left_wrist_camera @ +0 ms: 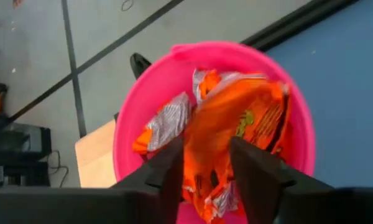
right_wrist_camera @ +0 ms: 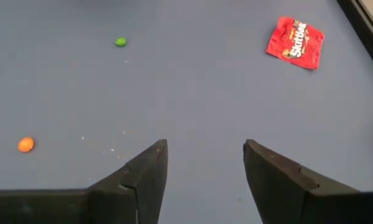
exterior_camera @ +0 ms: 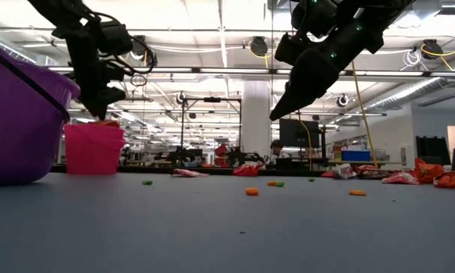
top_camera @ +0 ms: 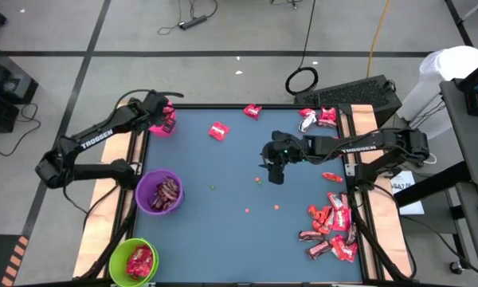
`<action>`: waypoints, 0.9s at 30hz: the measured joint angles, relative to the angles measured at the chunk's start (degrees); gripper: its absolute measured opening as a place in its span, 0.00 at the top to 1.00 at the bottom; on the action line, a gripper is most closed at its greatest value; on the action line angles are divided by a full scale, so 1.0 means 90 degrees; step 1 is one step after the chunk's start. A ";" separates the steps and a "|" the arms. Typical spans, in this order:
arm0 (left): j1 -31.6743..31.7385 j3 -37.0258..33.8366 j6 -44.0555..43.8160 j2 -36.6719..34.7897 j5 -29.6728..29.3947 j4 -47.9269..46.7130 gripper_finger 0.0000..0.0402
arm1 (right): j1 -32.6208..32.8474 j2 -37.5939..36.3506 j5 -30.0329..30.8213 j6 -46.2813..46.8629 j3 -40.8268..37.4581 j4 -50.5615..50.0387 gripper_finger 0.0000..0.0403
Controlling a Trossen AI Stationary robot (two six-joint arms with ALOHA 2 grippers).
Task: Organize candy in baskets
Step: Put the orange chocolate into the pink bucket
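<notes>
While over pink basket [left_wrist_camera: 143, 81], left end effector [left_wrist_camera: 205, 168], orange candy [left_wrist_camera: 236, 124]

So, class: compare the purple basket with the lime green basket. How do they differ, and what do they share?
The purple basket holds dark brown candy; the lime green basket holds red candy. In the high view the purple basket sits midway along the table's left edge, the lime green basket at the near left corner. Both are small, round, upright, similar in size, and untouched by either gripper.
</notes>
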 joint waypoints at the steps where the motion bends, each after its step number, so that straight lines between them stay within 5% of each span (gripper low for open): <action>1: 0.0002 0.0073 0.0006 0.0005 0.0095 -0.0045 0.62 | -0.0002 0.0000 0.0000 0.0009 0.0000 -0.0001 0.51; 9: 0.0233 0.0541 0.0034 0.0057 0.1472 -0.0354 0.55 | 0.0000 0.0000 -0.0001 0.0035 0.0000 0.0012 0.51; 27: 0.0807 0.0571 0.0257 0.1746 0.1369 -0.0504 0.58 | -0.0002 0.0000 -0.0002 0.0161 0.0000 -0.0003 0.51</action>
